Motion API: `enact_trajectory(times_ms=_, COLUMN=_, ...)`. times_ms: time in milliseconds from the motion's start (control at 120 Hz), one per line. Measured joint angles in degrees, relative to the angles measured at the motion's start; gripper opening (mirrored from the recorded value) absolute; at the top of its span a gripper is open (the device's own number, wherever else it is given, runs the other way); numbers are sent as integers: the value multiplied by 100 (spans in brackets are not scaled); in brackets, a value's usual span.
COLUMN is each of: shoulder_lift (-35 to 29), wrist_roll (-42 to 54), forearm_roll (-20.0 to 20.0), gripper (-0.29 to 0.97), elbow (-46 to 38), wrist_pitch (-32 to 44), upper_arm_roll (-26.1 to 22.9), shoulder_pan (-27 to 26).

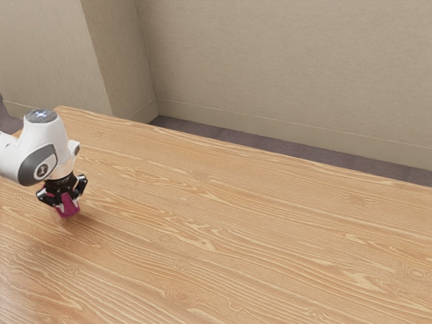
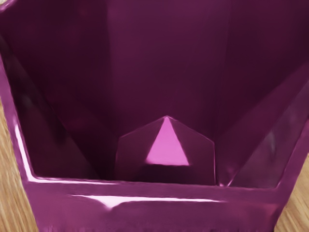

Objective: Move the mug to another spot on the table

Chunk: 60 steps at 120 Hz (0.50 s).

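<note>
Exterior view: gripper (image 1: pixel 65 201) sits right on top of the magenta mug (image 1: pixel 69 210), on the table (image 1: pixel 256 223) at the exterior view's left. Wrist view looks straight down into the mug's hollow. Can't tell if it's gripped.

The counter (image 1: pixel 256 229) is a broad slab of light wood with bold, wavy grain running along its length. Its far edge runs beside a strip of dark floor below the beige walls. A small magenta mug (image 1: pixel 68 208) stands near the counter's end at the exterior view's left, well apart from the far edge, casting a faint shadow on the wood beside it.
</note>
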Motion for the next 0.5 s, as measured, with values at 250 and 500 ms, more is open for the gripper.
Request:
enact_trajectory(times_ms=250, shoulder_lift=-177, wrist_roll=-172, forearm_roll=832, gripper=-6, elbow=-172, wrist_pitch=287, upper_arm_roll=-86, shoulder_pan=-8)
enact_trajectory(times_ms=500, shoulder_lift=-349, wrist_roll=-304, forearm_roll=1016, gripper=-9, elbow=-489, wrist_pitch=592, upper_arm_roll=-718, shoulder_pan=-20)
